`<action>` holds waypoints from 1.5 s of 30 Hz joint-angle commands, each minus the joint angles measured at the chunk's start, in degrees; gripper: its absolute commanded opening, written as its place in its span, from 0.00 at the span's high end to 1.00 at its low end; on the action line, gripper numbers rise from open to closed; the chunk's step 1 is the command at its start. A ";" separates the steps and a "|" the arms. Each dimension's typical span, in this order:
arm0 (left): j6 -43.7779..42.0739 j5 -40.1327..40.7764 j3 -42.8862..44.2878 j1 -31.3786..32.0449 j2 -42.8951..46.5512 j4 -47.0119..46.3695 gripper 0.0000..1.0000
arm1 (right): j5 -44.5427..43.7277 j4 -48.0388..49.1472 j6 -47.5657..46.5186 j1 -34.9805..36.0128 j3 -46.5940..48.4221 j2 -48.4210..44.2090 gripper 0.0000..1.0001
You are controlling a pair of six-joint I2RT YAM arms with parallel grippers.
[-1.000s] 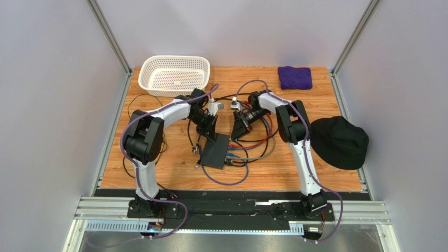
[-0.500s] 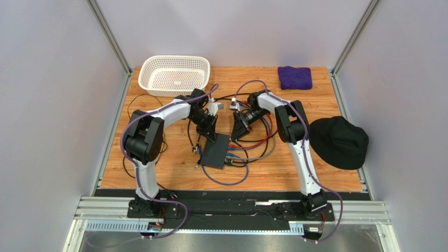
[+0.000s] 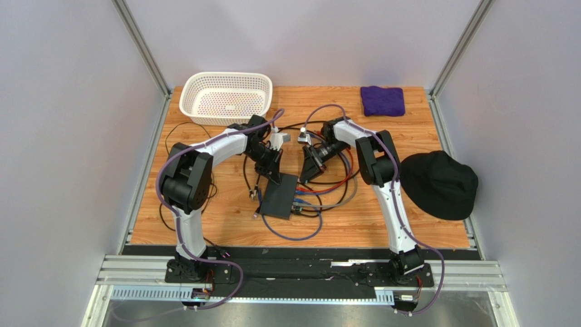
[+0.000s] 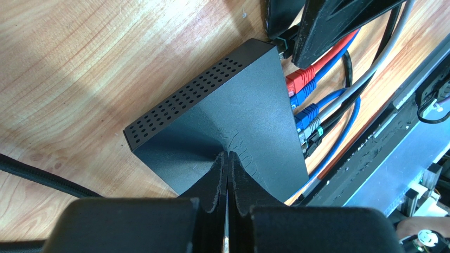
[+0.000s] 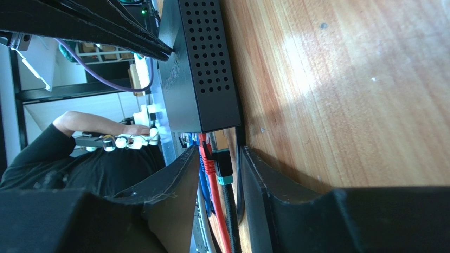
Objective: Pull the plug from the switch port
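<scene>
Pressure from above explains the left gripper: its jaws are pressed together, tips planted on the top of the switch directly beneath them, probably to pin the box against the coming tug. The right gripper lies low along the table, jaws spread to either side of the black plug, which is seated in the end port just ahead. A red plug appears between the fingers too, so closing might catch both.
</scene>
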State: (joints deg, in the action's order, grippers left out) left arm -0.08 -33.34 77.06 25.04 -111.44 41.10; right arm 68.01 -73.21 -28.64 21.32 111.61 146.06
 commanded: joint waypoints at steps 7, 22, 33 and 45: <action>-3.70 13.66 -3.40 0.45 -4.23 -2.52 1.00 | 1.34 -5.28 -1.94 1.97 2.47 3.09 0.62; -3.88 13.92 -3.58 0.45 -4.23 -2.60 1.00 | -2.62 -0.01 4.65 2.23 2.82 4.58 0.83; -4.05 14.18 -3.67 0.45 -4.23 -2.43 1.00 | -7.54 0.53 3.34 2.32 1.07 4.15 1.00; -4.32 14.62 -4.20 0.54 -3.96 -2.69 1.00 | -7.54 2.00 2.53 1.80 -1.57 1.69 1.00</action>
State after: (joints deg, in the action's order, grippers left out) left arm -0.12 -33.04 76.69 25.17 -111.20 40.56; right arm 68.01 -74.76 -24.91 21.32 113.08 148.03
